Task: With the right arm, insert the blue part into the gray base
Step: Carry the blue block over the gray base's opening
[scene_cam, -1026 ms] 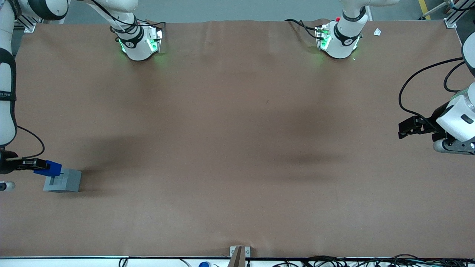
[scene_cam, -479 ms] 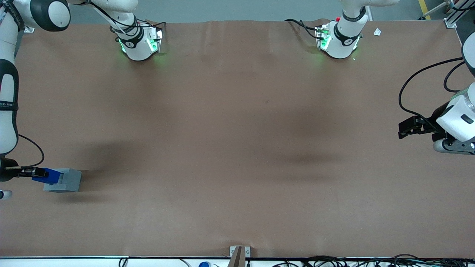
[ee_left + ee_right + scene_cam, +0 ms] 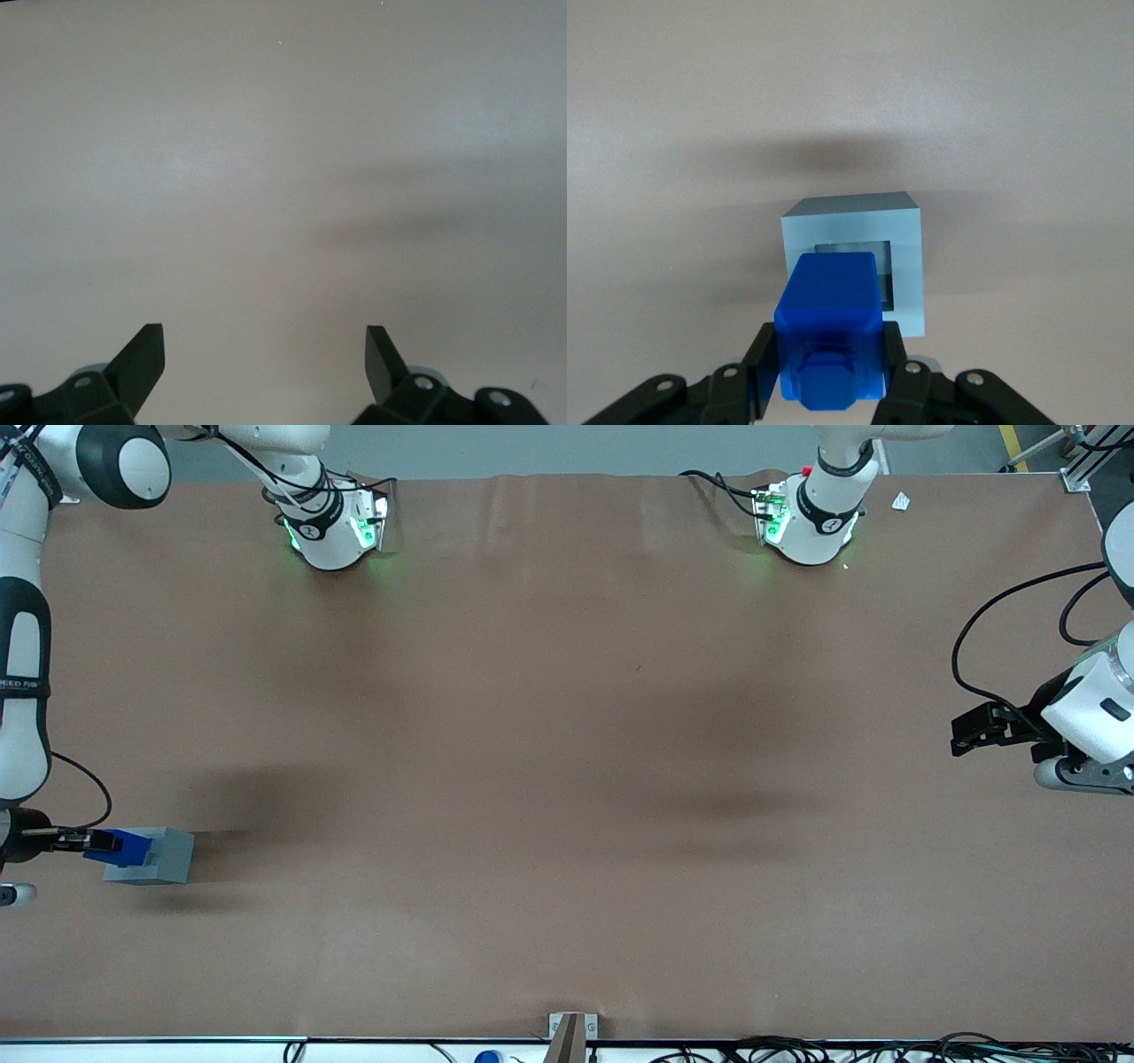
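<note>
The brown table [image 3: 567, 779] carries the gray base [image 3: 159, 861], toward the working arm's end.

A broad table [image 3: 567, 735] covered in matte brown sheeting carries soft, diffuse shadows near its middle. A strip of gray floor [image 3: 567, 447] shows above its upper edge. Black cables [image 3: 797, 1050] run along the near edge, where a small metal bracket [image 3: 572, 1027] is fixed at the centre.

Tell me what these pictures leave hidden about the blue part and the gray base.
- Right wrist view: the blue part, held in the gripper, covers much of the gray base recess, so nub-to-recess fit is hidden.
- Front view: whether the blue part touches the gray base is too small to tell.
</note>
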Controlling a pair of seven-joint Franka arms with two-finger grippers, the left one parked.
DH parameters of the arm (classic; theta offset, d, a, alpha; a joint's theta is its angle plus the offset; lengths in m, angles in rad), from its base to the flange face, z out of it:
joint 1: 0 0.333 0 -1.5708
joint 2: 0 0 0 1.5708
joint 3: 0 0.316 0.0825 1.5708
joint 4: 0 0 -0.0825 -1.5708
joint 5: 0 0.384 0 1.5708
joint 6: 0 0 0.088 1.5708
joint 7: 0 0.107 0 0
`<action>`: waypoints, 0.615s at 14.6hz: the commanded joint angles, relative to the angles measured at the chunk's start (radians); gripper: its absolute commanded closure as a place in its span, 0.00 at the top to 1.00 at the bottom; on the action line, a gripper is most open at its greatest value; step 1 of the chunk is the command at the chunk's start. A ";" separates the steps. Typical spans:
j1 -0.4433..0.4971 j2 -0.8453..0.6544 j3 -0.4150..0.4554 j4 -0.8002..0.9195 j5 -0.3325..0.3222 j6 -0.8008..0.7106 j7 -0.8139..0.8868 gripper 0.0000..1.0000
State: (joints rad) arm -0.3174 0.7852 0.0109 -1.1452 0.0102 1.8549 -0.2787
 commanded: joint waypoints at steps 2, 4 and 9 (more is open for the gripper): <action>-0.008 0.025 0.009 0.038 -0.001 -0.011 0.016 0.00; -0.009 0.032 0.007 0.041 0.001 -0.011 0.016 0.00; -0.014 0.045 0.007 0.059 0.001 -0.011 0.015 0.00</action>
State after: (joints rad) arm -0.3209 0.8049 0.0090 -1.1305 0.0102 1.8549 -0.2772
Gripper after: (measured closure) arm 0.493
